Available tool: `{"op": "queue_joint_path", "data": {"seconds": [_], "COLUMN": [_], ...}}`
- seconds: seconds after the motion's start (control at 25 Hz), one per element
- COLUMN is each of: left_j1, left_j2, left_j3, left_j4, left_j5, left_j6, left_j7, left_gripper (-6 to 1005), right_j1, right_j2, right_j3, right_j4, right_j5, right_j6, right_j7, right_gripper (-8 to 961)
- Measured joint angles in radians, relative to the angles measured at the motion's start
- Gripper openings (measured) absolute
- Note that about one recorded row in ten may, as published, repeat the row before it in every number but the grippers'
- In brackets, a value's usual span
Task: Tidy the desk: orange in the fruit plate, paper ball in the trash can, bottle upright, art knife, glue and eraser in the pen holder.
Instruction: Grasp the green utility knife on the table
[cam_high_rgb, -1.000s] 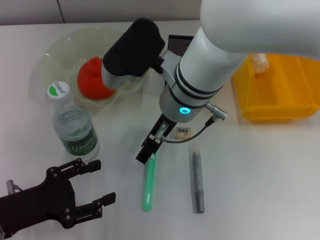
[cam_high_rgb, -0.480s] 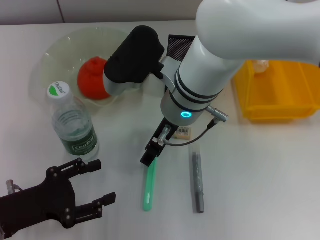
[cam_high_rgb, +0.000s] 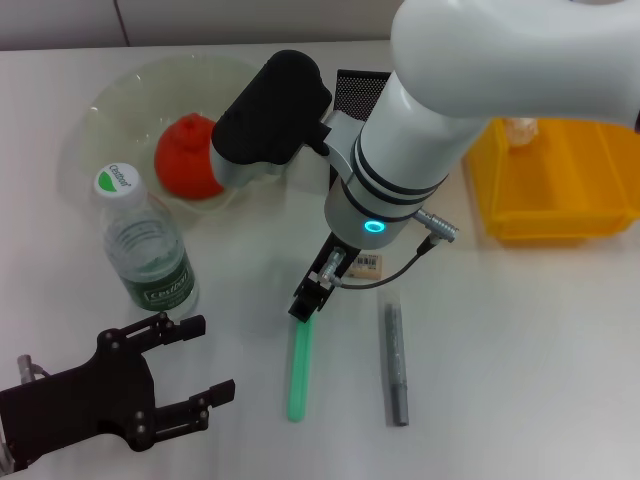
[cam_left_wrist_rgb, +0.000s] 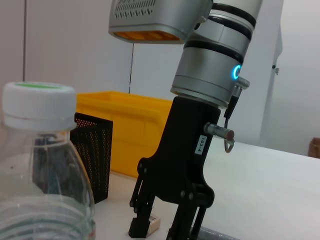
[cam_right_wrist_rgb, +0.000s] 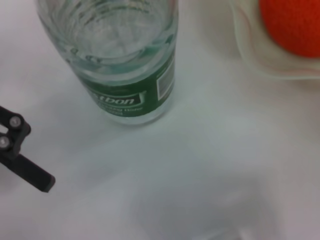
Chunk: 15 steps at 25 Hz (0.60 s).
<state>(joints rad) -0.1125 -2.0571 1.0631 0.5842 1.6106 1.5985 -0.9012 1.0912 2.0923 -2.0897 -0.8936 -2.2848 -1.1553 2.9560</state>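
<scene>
You have one yellow trash can (cam_high_rgb: 560, 190) at the far right of the desk, with one pale crumpled paper ball (cam_high_rgb: 518, 127) lying in its far-left corner. One fruit plate (cam_high_rgb: 105, 105) sits at the far left and holds the single orange (cam_high_rgb: 187, 158). One black mesh pen holder (cam_high_rgb: 360, 88) stands behind the right arm; you cannot see inside it. One bottle (cam_high_rgb: 147, 252) stands upright just in front of the plate, cap on. On the bare desk you can count three small items: one green pen-shaped tool (cam_high_rgb: 298, 370), one grey pen-shaped tool (cam_high_rgb: 396, 365) to its right, the two lying roughly parallel, and one eraser (cam_high_rgb: 366, 264) just beyond them. The right gripper (cam_high_rgb: 313, 297) hangs over the far end of the green tool, beside the eraser, fingers spread apart and pointing down; they pinch nothing. The left gripper (cam_high_rgb: 196, 365) rests low at the near-left corner, fingers spread apart and empty, near the bottle.
</scene>
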Motion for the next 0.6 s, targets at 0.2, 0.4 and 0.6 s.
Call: {"op": "queue_joint_path", "data": {"seconds": [0.2, 0.4, 0.6], "left_j1": [-0.002, -0.012, -0.016], "left_j2": [0.0, 0.001, 0.001], "left_j3": [0.0, 0.0, 0.0], "left_j4": [-0.006, -0.021, -0.025], "left_j5": [0.0, 0.0, 0.0], "left_j6": [0.0, 0.0, -0.001], "left_j7": [0.005, 0.009, 0.018], "left_gripper": [773, 773, 773], "right_j1": [0.0, -0.003, 0.007], "right_j2": [0.0, 0.0, 0.0], "right_j3": [0.004, 0.028, 0.038], "right_j4": [0.001, 0.003, 0.028], "right_j5": [0.005, 0.01, 0.032], "right_j6": [0.0, 0.0, 0.011], "right_j7": [0.0, 0.0, 0.0], "right_gripper": [631, 616, 617]}}
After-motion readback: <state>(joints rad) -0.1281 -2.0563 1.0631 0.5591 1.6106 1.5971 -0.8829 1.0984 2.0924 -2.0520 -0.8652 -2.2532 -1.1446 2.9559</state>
